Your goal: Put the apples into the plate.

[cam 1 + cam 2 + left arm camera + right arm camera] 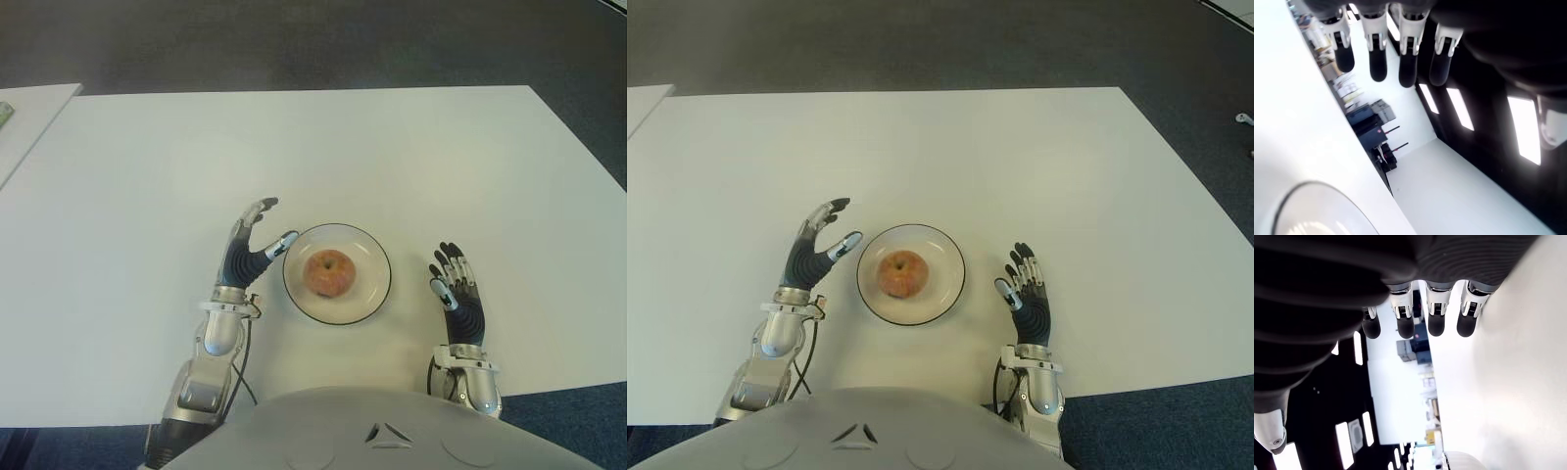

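Apple (329, 272) sits mid plate (373, 299) on worktop (147, 176); no other apples visible, so task looks done. Left robot hand (250, 253) just beside plate, fingers spread, empty. Right robot hand (456, 294) on plate's other side, fingers extended, empty.

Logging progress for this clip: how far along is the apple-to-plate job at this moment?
Done: one apple sits in the middle of the plate on the white table. In hand: nothing; the left hand shows just left of the plate with fingers spread, and the right hand shows open to its right. Left: no other apple is in view, so the job looks finished.
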